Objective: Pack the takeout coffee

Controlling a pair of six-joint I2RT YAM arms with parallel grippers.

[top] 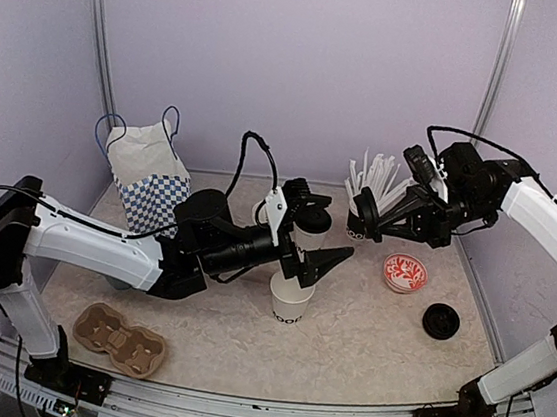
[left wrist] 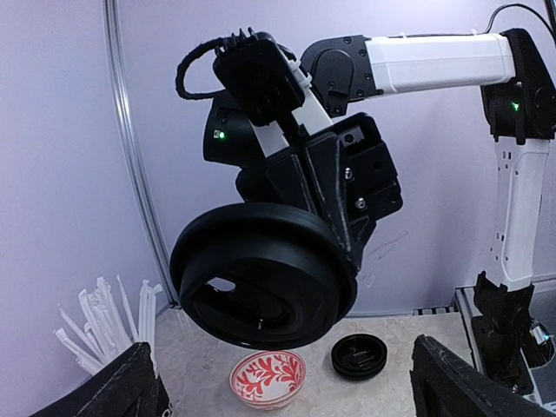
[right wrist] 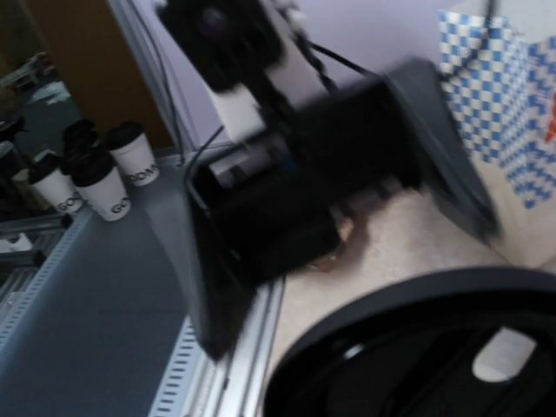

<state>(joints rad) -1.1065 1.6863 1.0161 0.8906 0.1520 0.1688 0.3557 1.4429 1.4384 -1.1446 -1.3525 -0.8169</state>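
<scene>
Because the cup [top: 290, 305] looks light and crushable, grip its wall gently; left jaws stand spread, right jaws pinch the stiff lid [left wrist: 261, 278].

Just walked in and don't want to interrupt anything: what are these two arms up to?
They're packing takeout coffee. The right end effector is clamped on a black lid, holding it in the air near the straws. The left end effector is wide open and empty, hovering over an uncapped white cup mid-table. A second lid lies on the table, and the cardboard carrier holds no cups.
</scene>
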